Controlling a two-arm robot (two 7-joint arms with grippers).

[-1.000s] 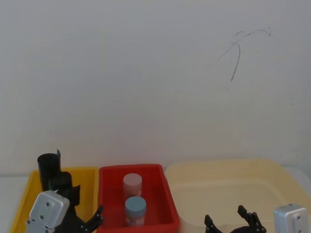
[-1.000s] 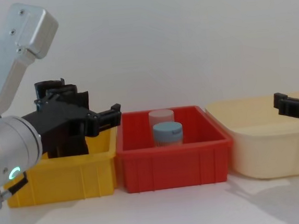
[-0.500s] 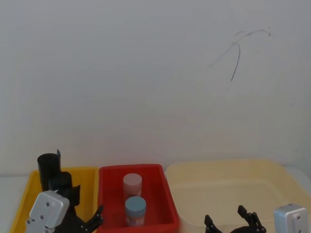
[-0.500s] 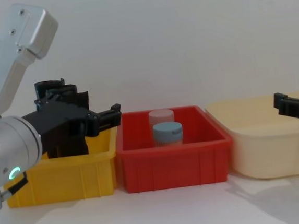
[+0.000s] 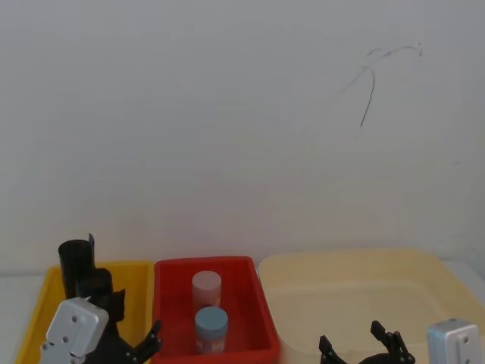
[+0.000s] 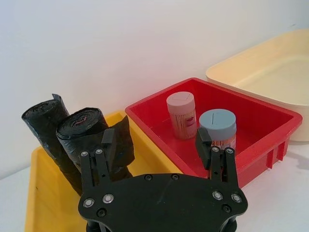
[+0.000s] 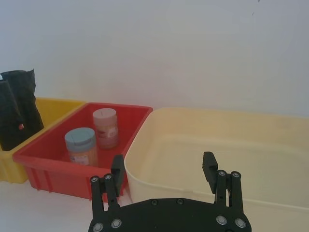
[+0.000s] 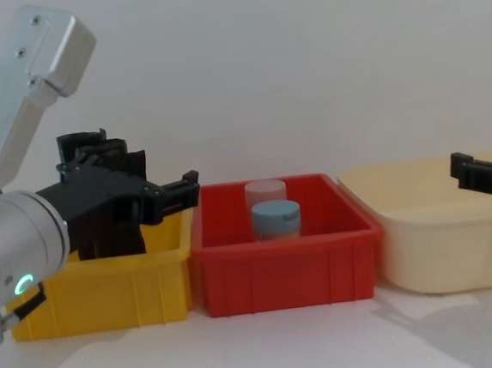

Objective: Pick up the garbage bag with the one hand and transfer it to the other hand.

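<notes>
Standing upright in the yellow bin, at the robot's left end of a row of three containers, the garbage bag is showing its thick, crinkled black body and lumpy top. It is sitting just beside a slimmer black roll, which is leaning slightly.

The left gripper is hovering close to the yellow bin with its two black fingers spread wide and nothing between them. From the left wrist camera, one finger is crossing in front of the bag's side; whether it is touching the plastic cannot be told. The other finger is pointing toward the red bin. In the chest view, a green ring light is glowing on the silver left arm.

The red bin is sitting in the middle of the row and is holding two upright jars, a pink jar and a blue-lidded jar, close together.

The right gripper is hanging low in front of the cream tub, well apart from the bag. Its fingers are also parted and are gripping nothing. The cream tub is sitting at the robot's right end of the row, just beside the red bin.
</notes>
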